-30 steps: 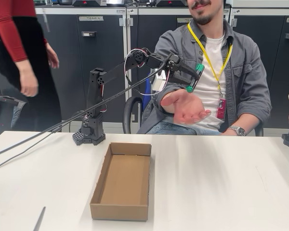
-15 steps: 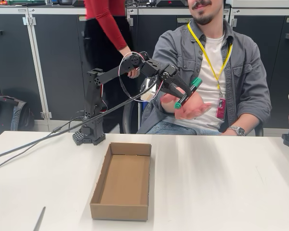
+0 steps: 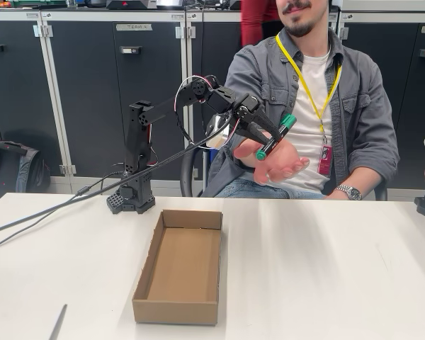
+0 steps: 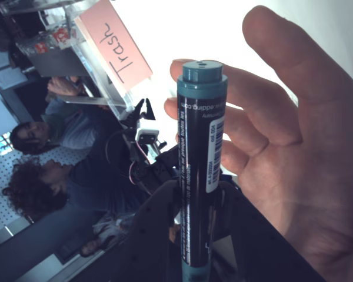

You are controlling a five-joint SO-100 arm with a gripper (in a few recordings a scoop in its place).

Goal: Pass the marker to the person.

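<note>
My gripper [image 3: 269, 137] is raised off the table and stretched to the right in the fixed view, shut on the green marker [image 3: 275, 135]. The marker tilts, one green end low and the other high, just above the open upturned palm [image 3: 278, 167] of the person [image 3: 319, 92] seated behind the table. In the wrist view the marker [image 4: 199, 158] stands up between my jaws with its green cap on top, and the person's hand [image 4: 288, 158] spreads right behind it. Whether marker and palm touch I cannot tell.
An open cardboard box [image 3: 178, 268] lies on the white table [image 3: 326, 269] in front of the arm's base [image 3: 132, 198]. A cable [image 3: 49, 212] runs off to the left. A thin grey rod [image 3: 58, 322] lies at the front left edge. A person in red stands behind, by the cabinets.
My gripper dropped with the marker from in front of the person's chest toward the palm, then held nearly still. The person in red walked from left to right behind the arm.
</note>
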